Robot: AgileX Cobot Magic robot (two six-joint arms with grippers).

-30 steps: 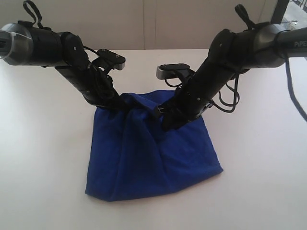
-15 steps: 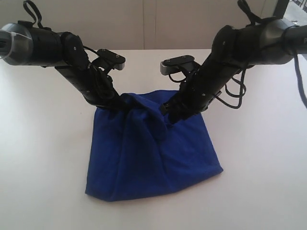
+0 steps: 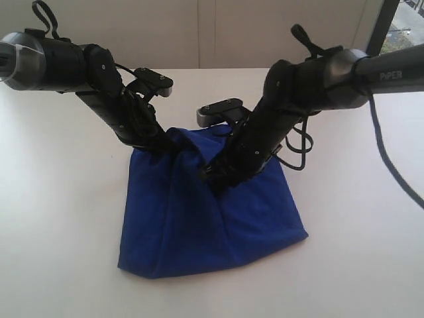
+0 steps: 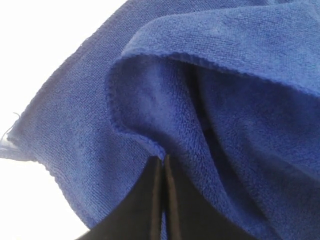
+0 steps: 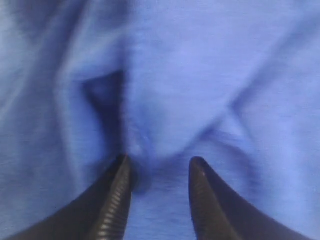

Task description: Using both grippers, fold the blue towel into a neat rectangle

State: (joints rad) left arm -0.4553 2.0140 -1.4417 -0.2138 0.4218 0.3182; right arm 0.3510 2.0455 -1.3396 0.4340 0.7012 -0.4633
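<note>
Jaws of the right gripper [image 3: 215, 173], at centre frame, stand spread over a raised ridge of the towel [image 3: 212, 218]; fabric sits between the fingers, unpinched. Left gripper [image 3: 156, 144], at the towel's upper left corner, is closed on the hem. Towel lies on the table [image 3: 59, 232], its bunched upper edge running across the frame between both tools and its body spreading toward the lower frame. Ridge is nearest the right gripper, so closing there is probably next.
</note>
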